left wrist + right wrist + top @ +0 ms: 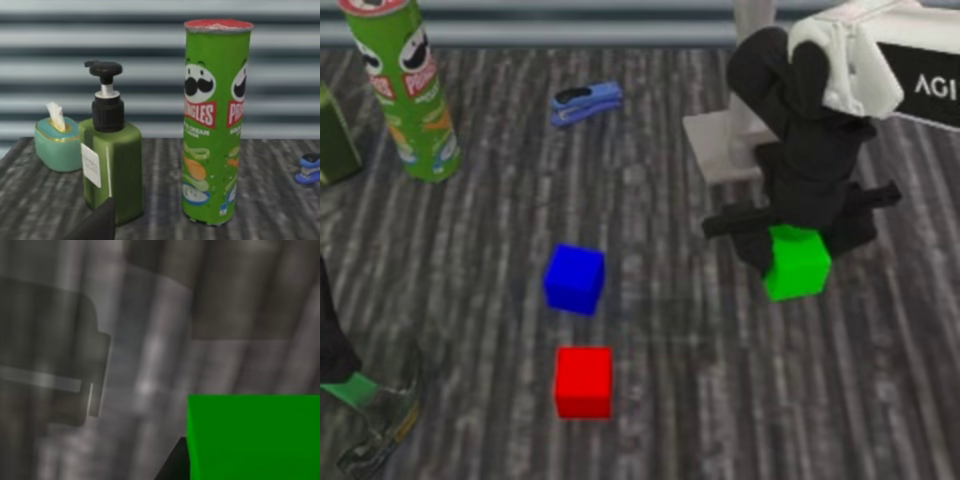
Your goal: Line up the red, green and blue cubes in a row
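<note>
The right hand (pixel 796 240) sits directly over the green cube (pixel 798 264) at the table's (pixel 670 330) right; whether it grips, I cannot tell. The blue cube (pixel 574 279) and red cube (pixel 584 381) lie mid-table. The left hand (pixel 345 385) is parked at the left edge.

Dark streaked table (pixel 670 400) before a grey slatted wall (pixel 145 60).

Striped table (pixel 660 400), red cube (pixel 584 381), blue cube (pixel 574 279), stapler (pixel 586 103)
</note>
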You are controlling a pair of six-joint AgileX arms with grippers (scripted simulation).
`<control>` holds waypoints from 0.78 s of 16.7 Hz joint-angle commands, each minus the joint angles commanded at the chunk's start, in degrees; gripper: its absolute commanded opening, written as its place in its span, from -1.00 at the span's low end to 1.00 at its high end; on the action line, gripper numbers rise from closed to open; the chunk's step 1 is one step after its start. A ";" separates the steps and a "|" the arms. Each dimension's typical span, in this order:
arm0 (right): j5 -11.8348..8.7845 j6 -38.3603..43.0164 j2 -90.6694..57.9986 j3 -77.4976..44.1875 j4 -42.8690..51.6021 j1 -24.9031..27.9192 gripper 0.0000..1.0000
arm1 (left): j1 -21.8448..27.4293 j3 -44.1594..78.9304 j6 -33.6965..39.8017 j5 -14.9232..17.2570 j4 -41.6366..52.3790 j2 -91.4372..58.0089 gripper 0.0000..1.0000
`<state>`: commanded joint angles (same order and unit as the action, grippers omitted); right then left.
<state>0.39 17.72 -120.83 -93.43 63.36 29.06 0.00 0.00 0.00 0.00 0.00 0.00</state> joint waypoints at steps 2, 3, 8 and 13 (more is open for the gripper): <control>0.17 9.66 0.31 -0.13 0.57 5.49 -1.00 | 0.00 0.00 0.00 0.00 0.00 0.00 1.00; 0.25 14.15 0.55 -0.16 0.78 8.07 -1.00 | 0.00 0.00 0.00 0.00 0.00 0.00 1.00; 0.74 29.06 2.07 -0.17 1.15 17.69 -1.00 | 0.00 0.00 0.00 0.00 0.00 0.00 1.00; 0.86 30.87 2.34 -0.23 1.16 19.09 -1.00 | 0.00 0.00 0.00 0.00 0.00 0.00 1.00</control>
<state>1.25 48.59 -118.49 -93.65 64.52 48.16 0.00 0.00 0.00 0.00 0.00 0.00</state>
